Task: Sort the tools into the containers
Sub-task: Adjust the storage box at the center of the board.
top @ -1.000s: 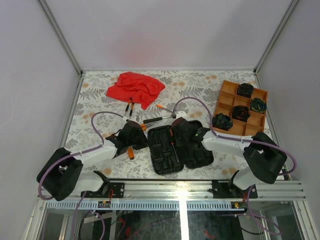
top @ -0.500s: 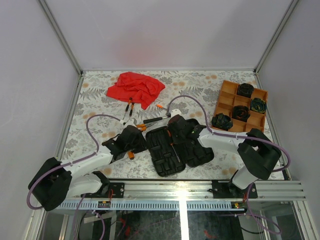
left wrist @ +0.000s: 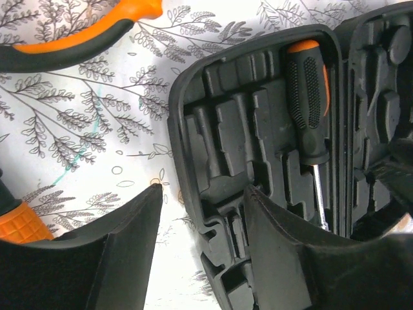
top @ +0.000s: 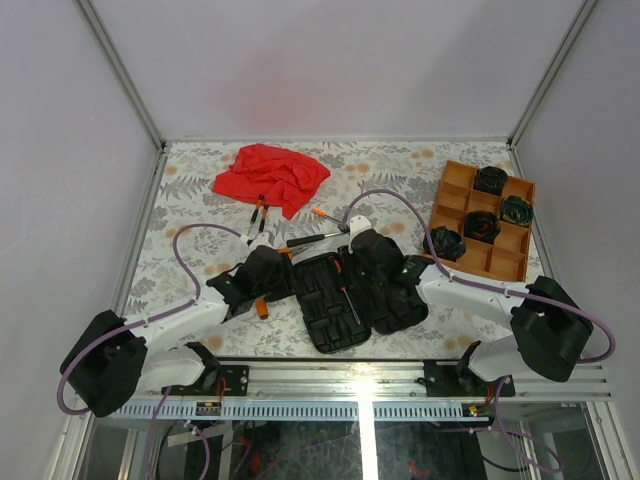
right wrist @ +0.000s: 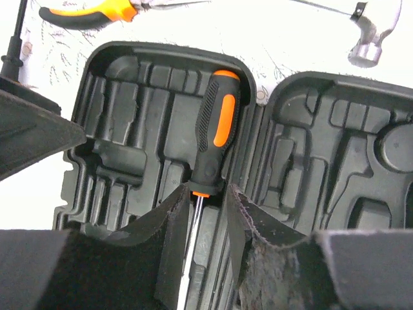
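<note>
Hovering over the left rim of the case (left wrist: 226, 129), the left gripper (left wrist: 203, 190) is hanging with its jaws spread wide and holding nothing. Only the rim and bare table are showing in the gap. Just outside its left finger an orange handle (left wrist: 16, 223) is lying on the table, and the pliers (left wrist: 77, 39) are lying farther ahead, to its left. Ahead and to the right of that gripper, the screwdriver (right wrist: 216, 126) is resting in a slot on the hinge side of the case's left half, with its handle pointing away from the arms.

The right gripper (right wrist: 208, 190) is straddling the screwdriver's shaft just below the handle. Its jaws are released, with both pads standing off the thin shaft, so it is gripping nothing. The hammer (right wrist: 368, 39) is lying on the table beyond the case, ahead and to the right of this gripper. Well off to its right, the tray (top: 458, 185) is holding coils (top: 480, 225).

To my eye the placing is as good as done. Finishing it well is calling for a straight lift with the pads kept clear, so the shaft is not getting dragged out of its slot. The left gripper is looking best placed for the orange handle beside it.
</note>
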